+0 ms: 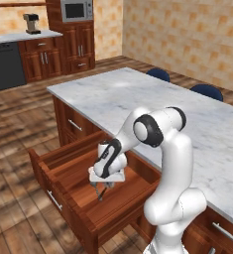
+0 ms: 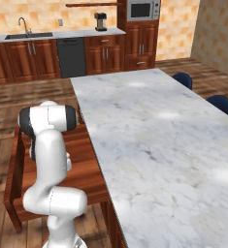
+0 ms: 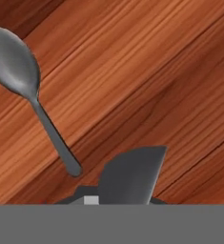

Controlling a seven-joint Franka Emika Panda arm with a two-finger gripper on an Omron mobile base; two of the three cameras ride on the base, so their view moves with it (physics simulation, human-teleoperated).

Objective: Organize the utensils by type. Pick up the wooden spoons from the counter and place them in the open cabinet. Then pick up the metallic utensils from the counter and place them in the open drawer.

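The marble counter (image 1: 152,104) stretches above and beyond the pincer (image 1: 101,192), which hangs inside the open wooden drawer (image 1: 83,173), clenched on a grey flat-bladed utensil (image 3: 130,176). A grey metal spoon (image 3: 25,81) lies on the drawer floor just beside it.

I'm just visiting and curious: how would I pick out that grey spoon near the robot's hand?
Find the marble counter, then the wooden drawer pulled open below its edge. On the drawer's floor lies the grey metal spoon, with an oval bowl and thin handle. It lies flat, unlike the grey blade-shaped utensil at the gripper.
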